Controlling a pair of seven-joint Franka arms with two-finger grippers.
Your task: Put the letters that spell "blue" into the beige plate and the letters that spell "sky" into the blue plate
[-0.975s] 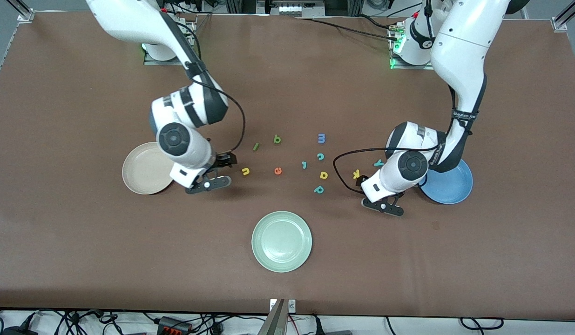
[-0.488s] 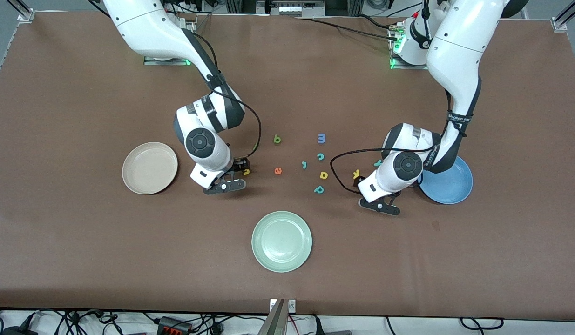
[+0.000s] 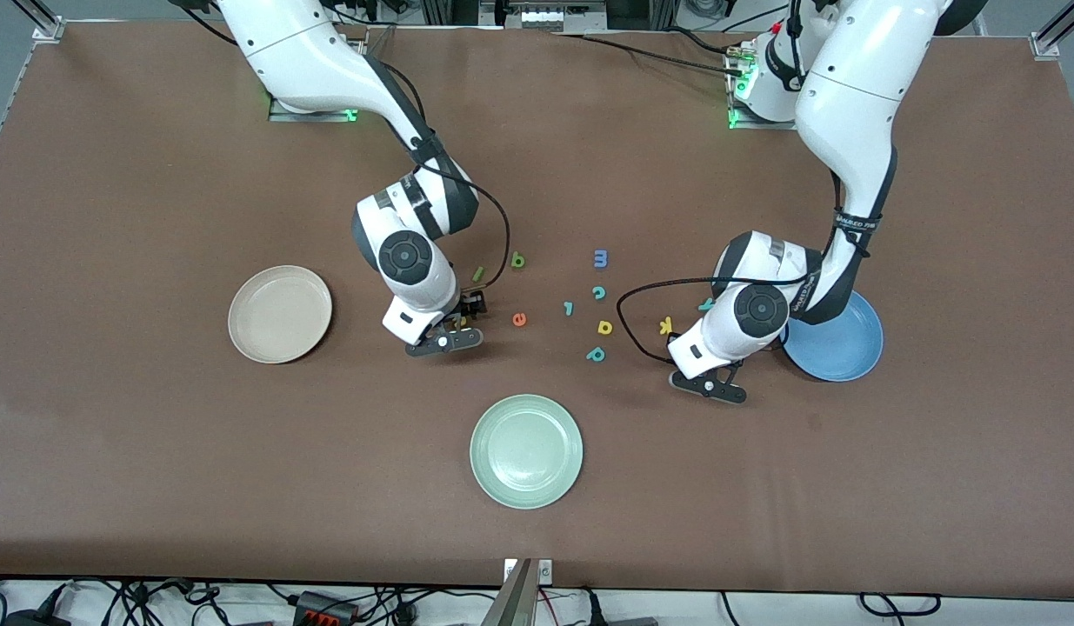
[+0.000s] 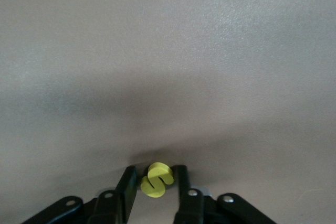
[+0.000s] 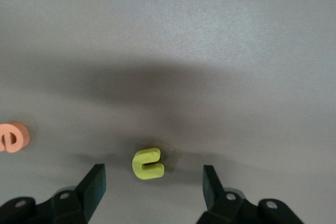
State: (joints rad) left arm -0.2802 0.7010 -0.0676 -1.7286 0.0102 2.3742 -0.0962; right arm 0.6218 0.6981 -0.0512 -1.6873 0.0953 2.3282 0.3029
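Note:
My left gripper (image 4: pixel 156 170) is down at the table, shut on the yellow "s" (image 4: pixel 156 180). In the front view it (image 3: pixel 693 369) sits beside the blue plate (image 3: pixel 841 348), with the yellow "k" (image 3: pixel 665 326) and the half-hidden teal "y" (image 3: pixel 704 304) close by. My right gripper (image 5: pixel 153 169) stands open, low over the table, with the yellow "u" (image 5: pixel 146 163) lying between its fingers, untouched. The orange "e" (image 5: pixel 11 136) lies beside it. The dark green "l" (image 3: pixel 478 274) and green "b" (image 3: pixel 518 260) lie farther from the front camera. The beige plate (image 3: pixel 280 314) holds nothing.
A pale green plate (image 3: pixel 526 450) sits nearest the front camera. Between the two grippers lie a blue "m" (image 3: pixel 600 258), teal "c" (image 3: pixel 598 293), teal hooked piece (image 3: pixel 569 308), yellow "a" (image 3: pixel 604 327) and teal "p" (image 3: pixel 596 354).
My right arm has swung from beside the beige plate toward the table's middle and now straddles the "u". My left gripper has closed in on the "s" and shifted slightly.

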